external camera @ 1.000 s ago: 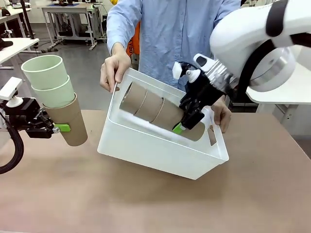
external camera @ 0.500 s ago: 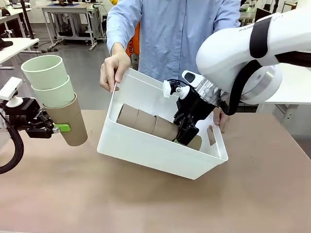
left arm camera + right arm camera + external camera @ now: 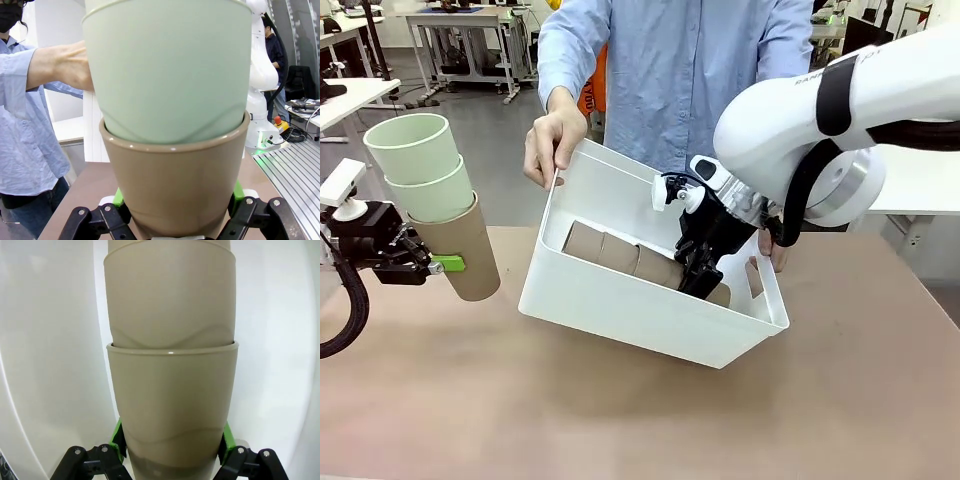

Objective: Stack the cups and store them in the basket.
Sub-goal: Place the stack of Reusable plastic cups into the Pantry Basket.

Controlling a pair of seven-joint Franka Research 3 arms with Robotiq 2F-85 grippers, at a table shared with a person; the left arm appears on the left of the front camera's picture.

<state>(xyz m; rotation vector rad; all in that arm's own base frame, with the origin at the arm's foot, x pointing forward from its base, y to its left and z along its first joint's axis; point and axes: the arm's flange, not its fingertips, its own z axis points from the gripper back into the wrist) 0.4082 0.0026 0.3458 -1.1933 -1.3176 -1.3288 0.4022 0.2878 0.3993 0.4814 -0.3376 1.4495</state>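
Three cups sit nested in my left claw (image 3: 177,197). A brown cup (image 3: 175,175) is at the bottom, clamped between the green pads low on its wall. Two pale green cups (image 3: 415,150) are stacked inside it, mouths up and leaning a little back toward my arm. I hold this stack in the air over the left edge of the table (image 3: 620,420), well apart from the basket (image 3: 620,310).

My right claw (image 3: 172,440) is clenched on a second stack of three brown cups (image 3: 620,253) pushed one into another. In the wrist view the pads grip the nearest cup on both sides near its base, with white basket wall all round. From the front, this stack lies on its side inside the basket, running from the claw toward the left end wall. My fingers reach down past the rim.

The basket is tilted, far side raised and open mouth turned partly toward me. Its lowest corner is close to the table, though I cannot tell whether it touches. A person at the far side holds it, one hand (image 3: 552,145) on the far left corner of the rim. The other hand (image 3: 772,245) is at the right end, mostly hidden behind my arm.
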